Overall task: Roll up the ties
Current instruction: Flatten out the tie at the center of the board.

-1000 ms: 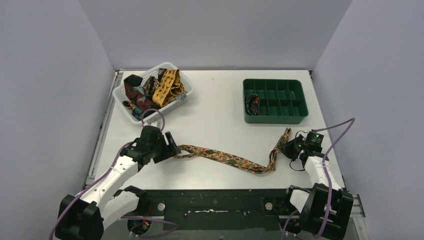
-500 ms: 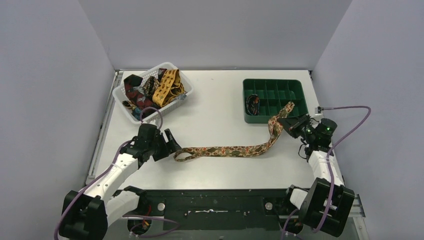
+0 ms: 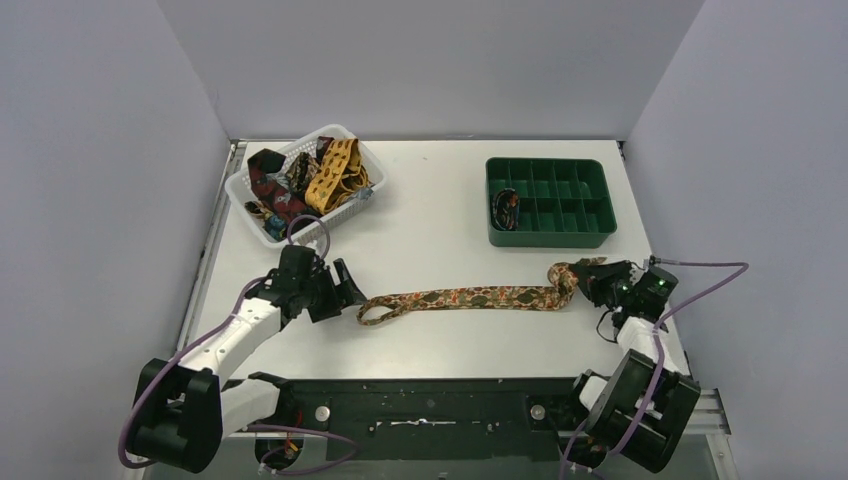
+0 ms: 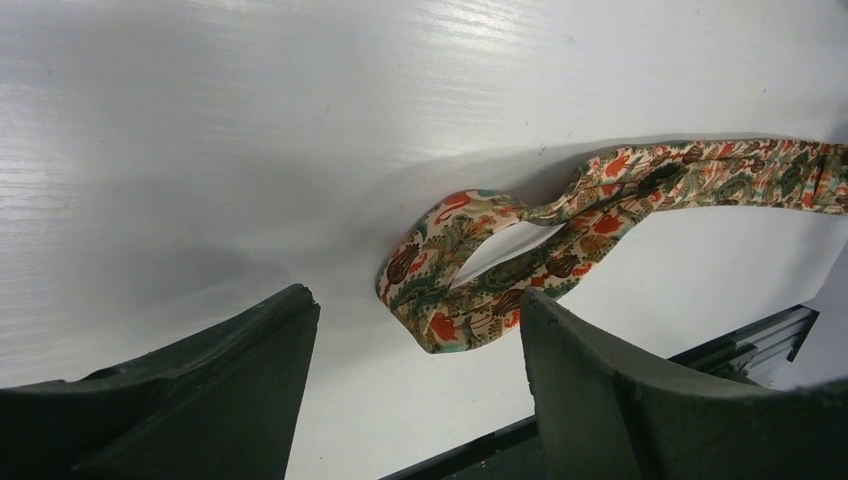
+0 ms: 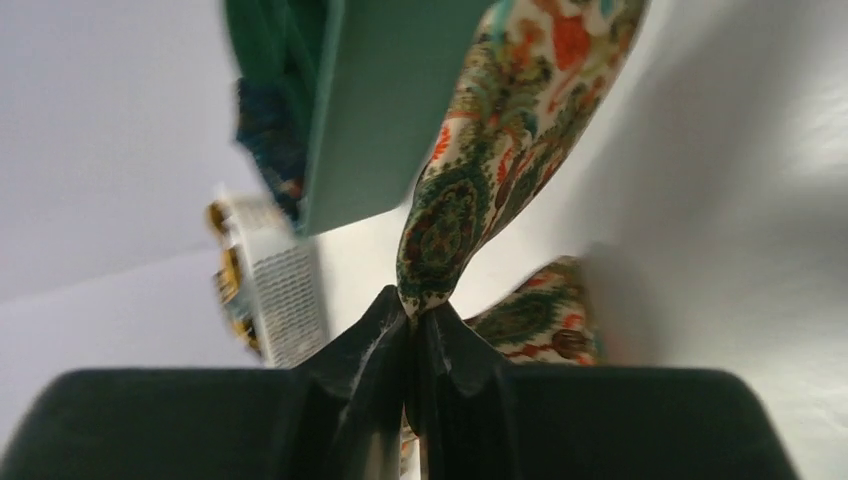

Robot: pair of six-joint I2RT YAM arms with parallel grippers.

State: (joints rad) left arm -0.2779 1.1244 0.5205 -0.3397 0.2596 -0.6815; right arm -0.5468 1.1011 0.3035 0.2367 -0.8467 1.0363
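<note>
On my white table [image 3: 430, 200], the white plastic basket [image 3: 240, 185] at 10 o'clock holds heaped ties [image 3: 335, 175]. The green compartment tray [image 3: 598, 222] at 1 o'clock seemingly holds one coil [image 3: 505, 208]. The brown-orange patterned fabric tie [image 3: 470, 298] stretches across 6 o'clock. My right gripper [image 3: 592, 280] is clamped on its 4 o'clock end, and my left gripper [image 3: 348, 290] is spread beside its looped 8 o'clock end.

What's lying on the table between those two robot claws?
A patterned tie lies stretched between the open left gripper and the right gripper pinching its end; top view.
</note>
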